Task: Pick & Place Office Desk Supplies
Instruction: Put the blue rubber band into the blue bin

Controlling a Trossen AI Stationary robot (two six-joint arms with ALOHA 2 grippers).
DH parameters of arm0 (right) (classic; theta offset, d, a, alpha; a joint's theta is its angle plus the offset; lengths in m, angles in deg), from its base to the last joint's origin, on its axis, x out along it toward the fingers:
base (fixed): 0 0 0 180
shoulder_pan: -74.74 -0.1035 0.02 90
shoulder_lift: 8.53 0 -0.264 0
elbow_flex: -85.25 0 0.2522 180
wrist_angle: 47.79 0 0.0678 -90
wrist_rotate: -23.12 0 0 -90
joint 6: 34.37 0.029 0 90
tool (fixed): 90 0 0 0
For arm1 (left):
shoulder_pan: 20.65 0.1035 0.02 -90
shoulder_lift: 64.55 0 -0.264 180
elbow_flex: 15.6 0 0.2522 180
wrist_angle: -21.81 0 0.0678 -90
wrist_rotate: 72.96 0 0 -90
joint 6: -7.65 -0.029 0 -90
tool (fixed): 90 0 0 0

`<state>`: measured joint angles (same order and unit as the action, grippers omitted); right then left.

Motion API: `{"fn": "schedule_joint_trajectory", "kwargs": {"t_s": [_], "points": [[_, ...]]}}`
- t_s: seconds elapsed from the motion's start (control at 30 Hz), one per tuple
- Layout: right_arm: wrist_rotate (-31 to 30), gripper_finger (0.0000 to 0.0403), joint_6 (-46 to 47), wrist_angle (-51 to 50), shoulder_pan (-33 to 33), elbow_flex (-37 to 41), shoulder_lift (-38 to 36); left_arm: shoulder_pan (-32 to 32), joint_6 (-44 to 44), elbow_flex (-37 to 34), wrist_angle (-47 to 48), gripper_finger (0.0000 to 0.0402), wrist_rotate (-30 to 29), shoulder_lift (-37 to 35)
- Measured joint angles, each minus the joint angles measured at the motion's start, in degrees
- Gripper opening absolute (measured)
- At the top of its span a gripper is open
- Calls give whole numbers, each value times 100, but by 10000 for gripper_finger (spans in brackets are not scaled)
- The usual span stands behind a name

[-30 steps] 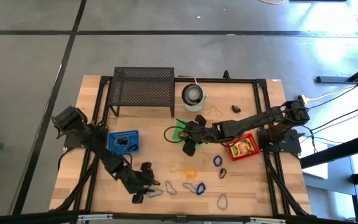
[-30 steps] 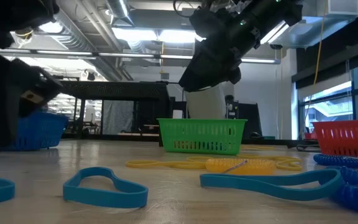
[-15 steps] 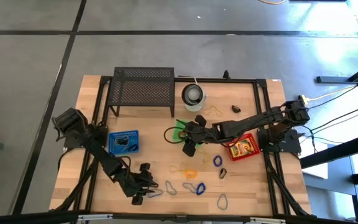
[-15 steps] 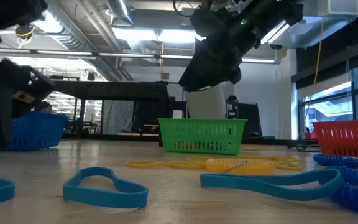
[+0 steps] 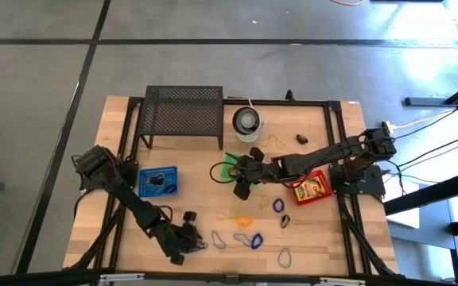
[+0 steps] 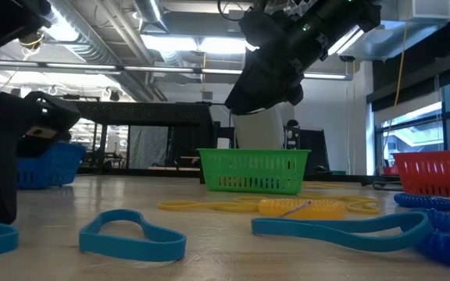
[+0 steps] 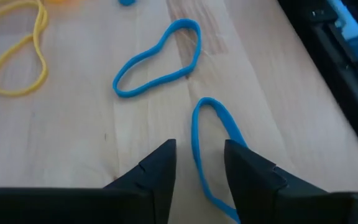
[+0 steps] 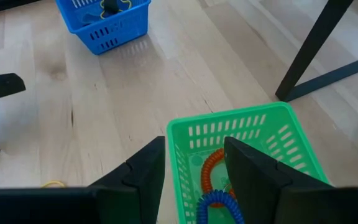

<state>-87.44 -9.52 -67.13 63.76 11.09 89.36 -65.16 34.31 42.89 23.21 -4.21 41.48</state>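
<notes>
Overhead: wooden table (image 5: 308, 238) with black mesh rack (image 5: 183, 111), white cup (image 5: 247, 121), blue basket (image 5: 158, 181), green basket (image 5: 230, 168) and red box (image 5: 310, 188); loose loops lie scattered across the near half. The left wrist view alone resolves the near-edge items: two blue bands, one (image 7: 160, 59) lying free, the other (image 7: 213, 149) running between the fingers of the left gripper (image 7: 199, 163), plus a yellow band (image 7: 17, 59) to one side. Left gripper (image 5: 186, 238): low at the near edge, jaws apart with the band's end between the tips; whether they touch it cannot be told, and nothing is clamped. The right wrist view alone shows the green basket's (image 8: 247, 149) contents: an orange coil (image 8: 213, 165) and a blue coil (image 8: 216, 205). Right gripper (image 8: 194, 168): above the green basket, jaws parted, empty. The table-level view shows the right arm raised over the green basket (image 6: 254, 170), with a yellow coil (image 6: 301, 208) and blue bands in the foreground.
</notes>
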Motion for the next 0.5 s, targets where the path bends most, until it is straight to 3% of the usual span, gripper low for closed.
{"fn": "schedule_joint_trajectory", "kwargs": {"t_s": [0.33, 0.5], "points": [[-1, 167, -132, 0, 0, 0, 0, 8, 113, -4, 185, 13, 79, 3], [0, 167, -132, 0, 0, 0, 0, -12, -50, -18, -47, 4, -191, -2]]}}
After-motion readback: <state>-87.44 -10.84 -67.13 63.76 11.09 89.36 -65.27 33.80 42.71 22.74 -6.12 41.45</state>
